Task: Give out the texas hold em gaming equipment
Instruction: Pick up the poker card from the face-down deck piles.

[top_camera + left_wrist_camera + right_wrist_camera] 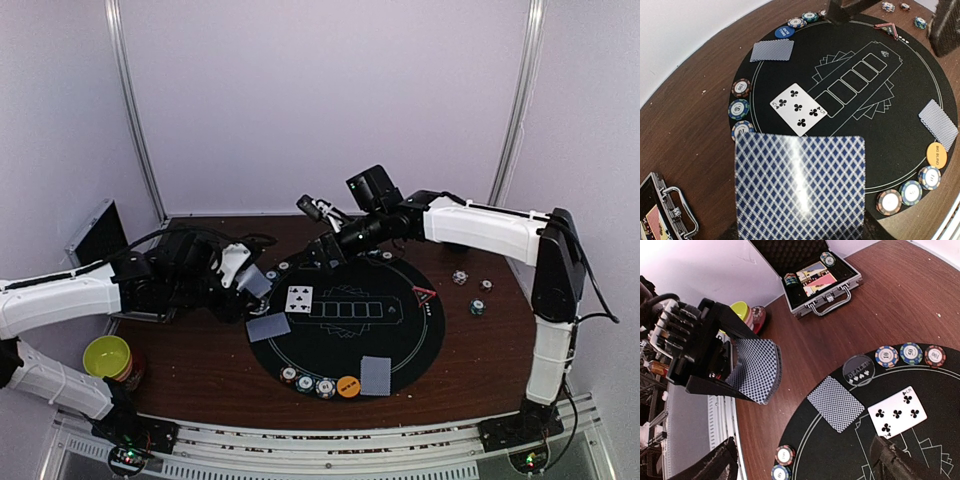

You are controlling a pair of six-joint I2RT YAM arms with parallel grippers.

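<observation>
My L jaws pinch grey-blue-backed playing-card stack point(757, 370) by one end: prob light, slick, bendy, fans easily. R jaws spread, empty.

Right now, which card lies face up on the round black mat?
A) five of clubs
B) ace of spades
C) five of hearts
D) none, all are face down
A: the card lying face up on the mat shows five black club pips; the other cards flat on the mat show only their patterned backs.
</observation>
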